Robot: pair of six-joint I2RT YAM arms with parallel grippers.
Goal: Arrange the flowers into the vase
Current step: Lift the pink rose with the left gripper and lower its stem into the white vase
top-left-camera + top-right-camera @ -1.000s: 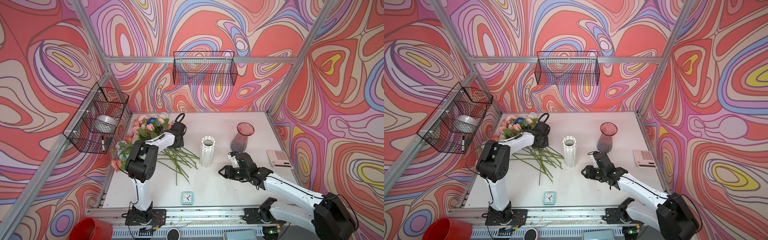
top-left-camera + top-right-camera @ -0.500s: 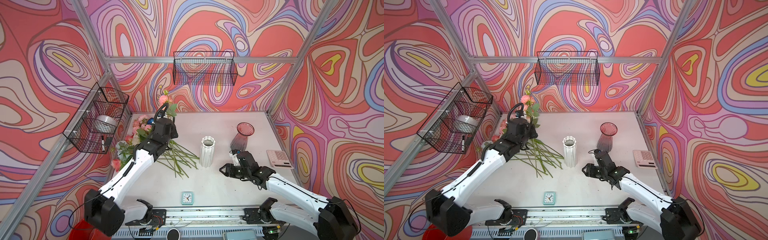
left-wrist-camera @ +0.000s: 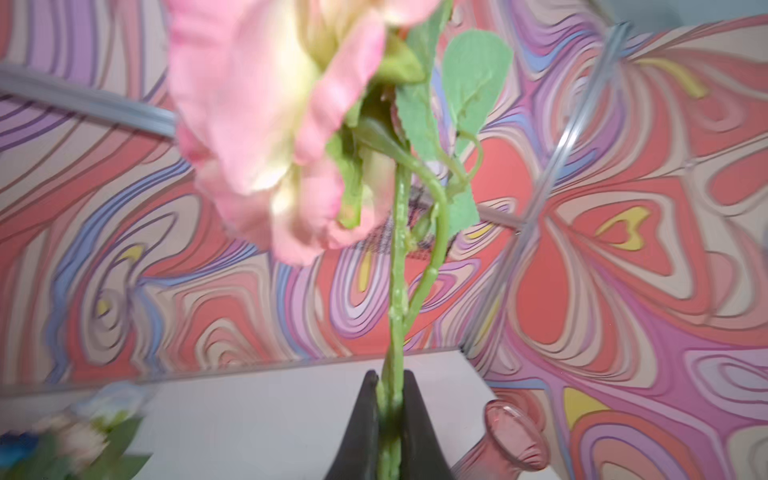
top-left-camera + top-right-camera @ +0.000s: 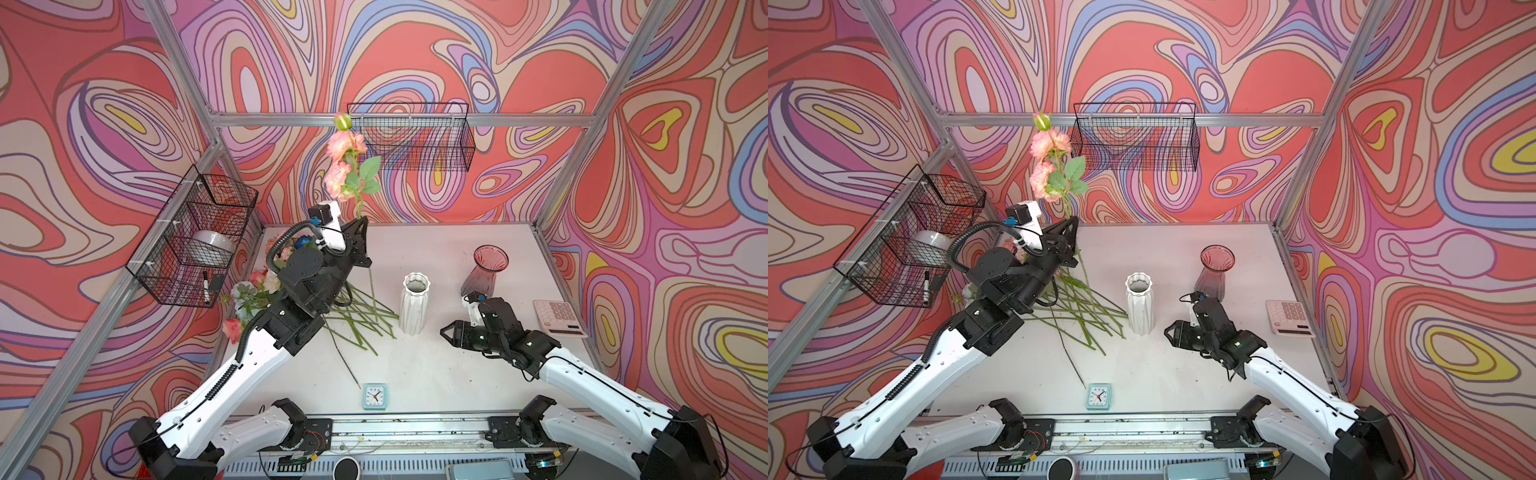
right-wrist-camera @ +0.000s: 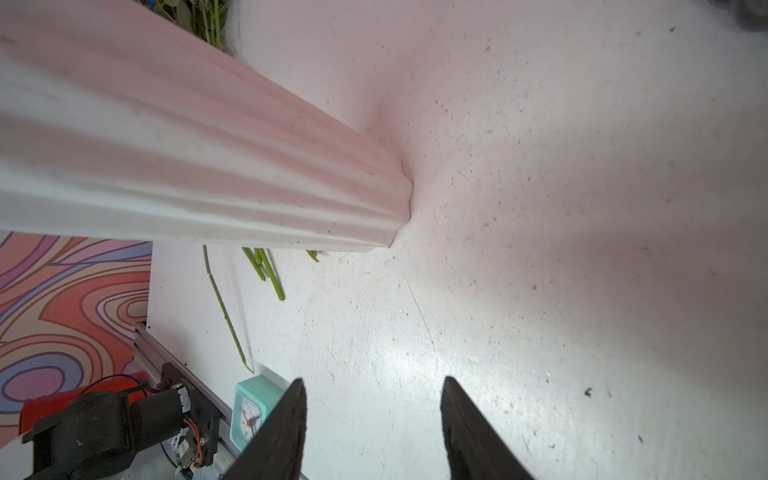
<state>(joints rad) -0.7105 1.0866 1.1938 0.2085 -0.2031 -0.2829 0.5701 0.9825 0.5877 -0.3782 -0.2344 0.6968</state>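
My left claw [image 3: 390, 379] is pressed together on the green stem of a pink rose sprig [image 4: 345, 166]. I pinch it high on the stem, so the blooms and leaves stand upright above my fingers, lifted over the back left of the worktop [image 4: 436, 374]. Under that arm the other flowers [image 4: 253, 291] lie heaped at the worktop's left edge. Their blooms are toward the wall and their stems fan out toward the white ribbed vase [image 4: 414, 305], which stands upright near the middle. My right claw [image 4: 446, 332] hangs low just right of that vase's foot, jaws spread, with only bare worktop between them. A pink glass vase [image 4: 486, 270] stands behind it. A calculator [image 4: 557, 318] lies at the right edge and a small teal clock [image 4: 375, 396] at the front.
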